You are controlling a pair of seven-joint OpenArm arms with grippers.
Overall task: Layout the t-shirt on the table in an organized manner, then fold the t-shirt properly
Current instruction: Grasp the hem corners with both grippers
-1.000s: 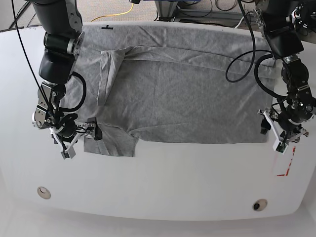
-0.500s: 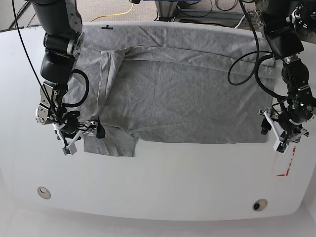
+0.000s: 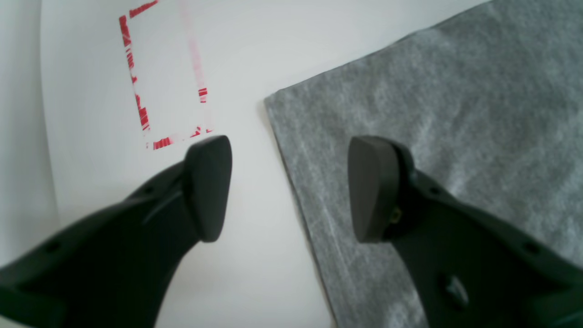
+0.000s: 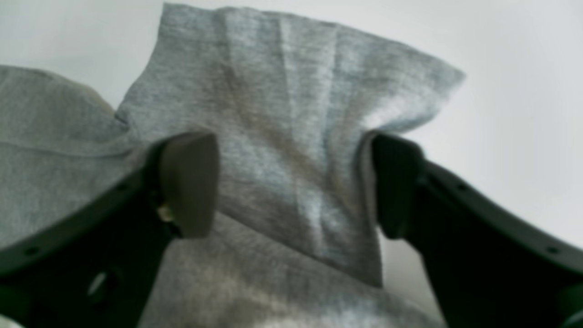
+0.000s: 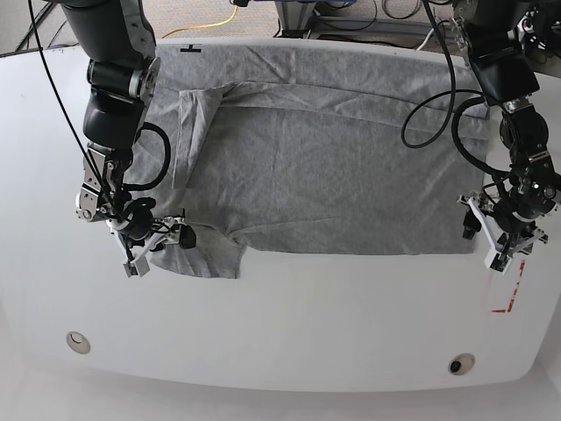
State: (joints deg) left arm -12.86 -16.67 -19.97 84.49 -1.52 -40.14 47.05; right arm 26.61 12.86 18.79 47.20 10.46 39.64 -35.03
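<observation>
Grey t-shirt fold between pincer fingers — wrist-only.

Base view overhead, facing down, 2 wrist views close (sharing t-shirt edges)

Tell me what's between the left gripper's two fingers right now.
In the left wrist view, bare table and the t-shirt's side edge lie between the fingers of the left gripper; nothing is gripped.
</observation>
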